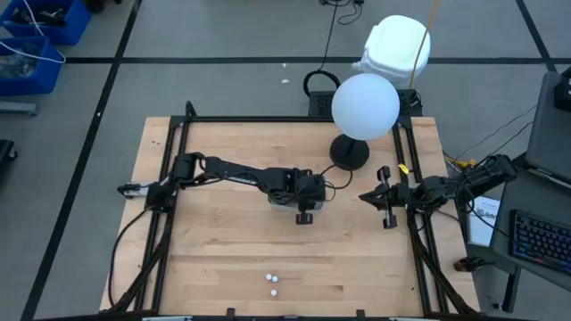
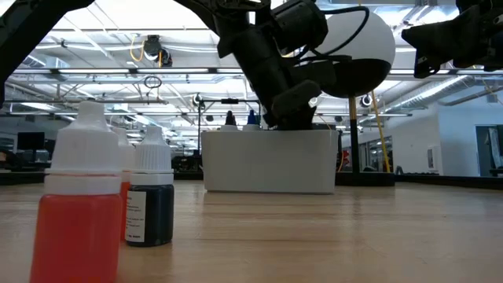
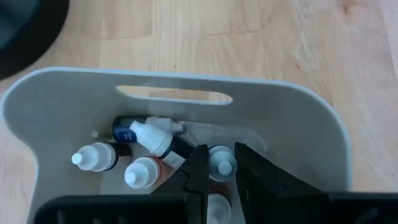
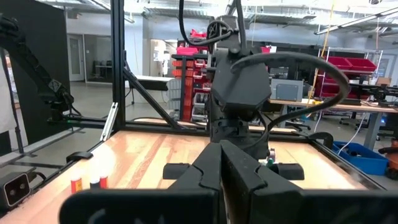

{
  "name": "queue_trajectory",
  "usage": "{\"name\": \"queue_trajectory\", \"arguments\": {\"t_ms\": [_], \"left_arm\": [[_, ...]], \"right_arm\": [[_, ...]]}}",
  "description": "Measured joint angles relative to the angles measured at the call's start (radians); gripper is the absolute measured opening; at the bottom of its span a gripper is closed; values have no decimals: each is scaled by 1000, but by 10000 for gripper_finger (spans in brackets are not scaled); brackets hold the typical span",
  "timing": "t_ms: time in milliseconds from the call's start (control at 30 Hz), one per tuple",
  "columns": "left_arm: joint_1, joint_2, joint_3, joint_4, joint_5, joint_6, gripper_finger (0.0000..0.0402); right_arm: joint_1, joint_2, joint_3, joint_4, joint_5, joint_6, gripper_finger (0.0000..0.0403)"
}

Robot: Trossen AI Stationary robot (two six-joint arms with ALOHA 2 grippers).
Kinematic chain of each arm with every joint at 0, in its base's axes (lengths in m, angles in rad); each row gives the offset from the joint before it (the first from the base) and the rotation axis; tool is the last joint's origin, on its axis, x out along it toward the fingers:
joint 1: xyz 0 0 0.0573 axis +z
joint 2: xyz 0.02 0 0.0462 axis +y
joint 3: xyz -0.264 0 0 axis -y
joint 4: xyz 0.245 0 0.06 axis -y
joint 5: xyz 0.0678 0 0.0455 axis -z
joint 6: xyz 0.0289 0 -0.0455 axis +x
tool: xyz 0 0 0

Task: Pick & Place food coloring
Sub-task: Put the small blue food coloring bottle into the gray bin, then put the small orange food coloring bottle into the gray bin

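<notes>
bottles (image 2: 94, 196): white caps; orange, dark liquid | upright on table (image 2: 354, 236)

White-capped food coloring bottles (image 3: 149, 168) jumbled in bin, three (image 1: 272, 283) on table

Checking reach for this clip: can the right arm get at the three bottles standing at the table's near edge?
Probably yes. The bottles stand alone on open wood, nothing beside them. The right gripper waits shut at the right rail, and the left gripper is over the bin, clear of that path.

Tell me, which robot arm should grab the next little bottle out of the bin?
Probably the left. Its tool sits inside the grey bin, fingers around a white-capped dropper bottle. The right tool is shut, waiting at the table's right edge.
</notes>
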Motion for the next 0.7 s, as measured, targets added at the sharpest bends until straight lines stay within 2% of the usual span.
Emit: {"name": "queue_trajectory", "arguments": {"t_ms": [133,333,467,567,700], "left_arm": [[0,-6,0,-3,-2,5,75],[0,-8,0,-8,-6,26,154],[-3,-13,13,-4,-3,40,193],[-13,-41,68,-50,-5,61,211],[-44,-116,189,-194,-46,85,227]], "right_arm": [[0,1,0,2,0,-1,0],[0,1,0,2,0,-3,0],[0,1,0,2,0,-3,0],[0,1,0,2,0,-2,0],[0,1,0,2,0,-1,0]]}}
